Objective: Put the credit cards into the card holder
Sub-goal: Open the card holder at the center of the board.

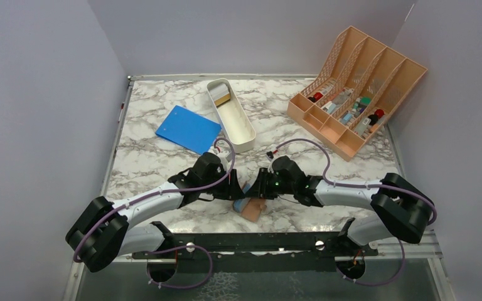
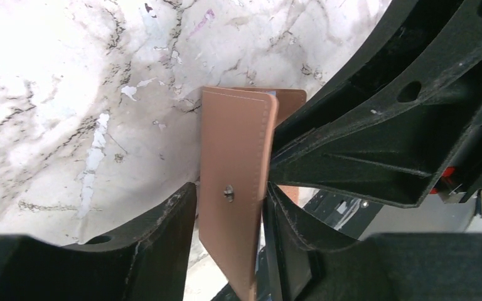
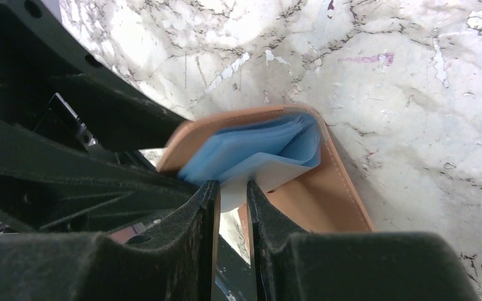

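Top external showed both arms stretched low, meeting by the bench's near edge. The left gripper [image 2: 229, 213] was closing around the card holder [image 2: 235, 138]. The right gripper [image 3: 232, 207] was opening by a pale card [image 3: 267, 174] at its mouth. The white tray [image 1: 219, 116] lay well beyond.

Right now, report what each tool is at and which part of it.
Left tool is closing around the card holder at its brown flap, beside the snap stud. Right tool is opening by a pale blue sheet at the holder's open edge; card or lining, cannot tell.
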Tool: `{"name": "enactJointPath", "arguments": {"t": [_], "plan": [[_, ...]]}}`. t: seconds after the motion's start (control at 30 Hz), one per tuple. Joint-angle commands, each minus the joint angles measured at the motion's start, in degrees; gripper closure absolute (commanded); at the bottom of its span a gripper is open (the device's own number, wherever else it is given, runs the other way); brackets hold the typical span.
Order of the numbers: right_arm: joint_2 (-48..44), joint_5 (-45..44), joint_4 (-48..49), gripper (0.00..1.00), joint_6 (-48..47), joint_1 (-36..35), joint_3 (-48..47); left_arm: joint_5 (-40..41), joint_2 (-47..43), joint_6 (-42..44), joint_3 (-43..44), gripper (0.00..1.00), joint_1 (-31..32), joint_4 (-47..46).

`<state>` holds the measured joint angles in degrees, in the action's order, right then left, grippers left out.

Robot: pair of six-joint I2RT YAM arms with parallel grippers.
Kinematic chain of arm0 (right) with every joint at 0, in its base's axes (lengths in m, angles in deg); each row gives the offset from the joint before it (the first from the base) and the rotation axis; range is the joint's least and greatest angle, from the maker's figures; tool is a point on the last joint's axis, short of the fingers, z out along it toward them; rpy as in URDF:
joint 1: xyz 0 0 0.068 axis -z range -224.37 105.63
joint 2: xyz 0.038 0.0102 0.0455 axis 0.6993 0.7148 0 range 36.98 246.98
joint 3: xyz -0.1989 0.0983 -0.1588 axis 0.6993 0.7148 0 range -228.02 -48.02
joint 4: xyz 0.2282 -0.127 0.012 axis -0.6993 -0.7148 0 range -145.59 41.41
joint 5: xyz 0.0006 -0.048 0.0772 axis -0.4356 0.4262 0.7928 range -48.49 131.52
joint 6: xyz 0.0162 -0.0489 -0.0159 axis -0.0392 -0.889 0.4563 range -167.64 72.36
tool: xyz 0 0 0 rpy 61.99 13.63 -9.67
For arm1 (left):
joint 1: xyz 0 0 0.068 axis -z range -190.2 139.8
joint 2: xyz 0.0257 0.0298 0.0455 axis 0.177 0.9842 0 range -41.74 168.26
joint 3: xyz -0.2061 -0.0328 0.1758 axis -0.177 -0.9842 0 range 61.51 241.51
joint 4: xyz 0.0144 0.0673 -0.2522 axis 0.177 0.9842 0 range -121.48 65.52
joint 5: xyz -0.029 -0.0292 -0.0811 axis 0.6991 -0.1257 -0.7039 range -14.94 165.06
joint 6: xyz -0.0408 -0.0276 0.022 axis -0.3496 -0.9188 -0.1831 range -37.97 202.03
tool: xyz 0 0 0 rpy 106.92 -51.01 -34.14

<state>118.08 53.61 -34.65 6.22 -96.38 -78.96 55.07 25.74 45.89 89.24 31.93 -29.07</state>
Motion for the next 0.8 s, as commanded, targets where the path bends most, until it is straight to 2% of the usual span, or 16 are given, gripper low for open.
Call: {"name": "enactJointPath", "arguments": {"t": [0.0,0.07,0.2,0.37,0.53,0.63,0.77], "plan": [[-1.33,-3.16,-2.12,0.73,-1.08,0.07,-0.72,2.63,0.05,1.54,0.99,0.61,0.15,1.4],[-2.42,-3.98,-4.42,0.72,-1.34,0.07,-0.69,3.44,0.23,1.47,1.29,0.68,0.15,2.08],[-5.49,-3.7,-8.3,0.69,-1.53,0.07,-0.25,4.18,-0.46,0.64,1.47,0.73,0.15,2.49],[-8.95,-2.13,-8.09,0.68,-0.36,0.07,2.6,4.68,-2.23,-4.49,-1.14,0.74,0.15,-0.83],[-7.19,-4.1,-8.6,0.68,-0.9,0.07,2.73,2.03,-3.16,-8.54,-3.38,0.75,0.14,-6.62],[-5.05,-6.32,-8.11,0.69,-1.53,0.07,3.26,2.0,-4.11,-8.62,-3.43,0.73,0.15,-6.2],[-2.85,-7.76,-5.94,0.7,-2.17,0.07,4.76,3.42,-4.88,-7.69,-3.6,0.78,0.15,-4.35]]}}
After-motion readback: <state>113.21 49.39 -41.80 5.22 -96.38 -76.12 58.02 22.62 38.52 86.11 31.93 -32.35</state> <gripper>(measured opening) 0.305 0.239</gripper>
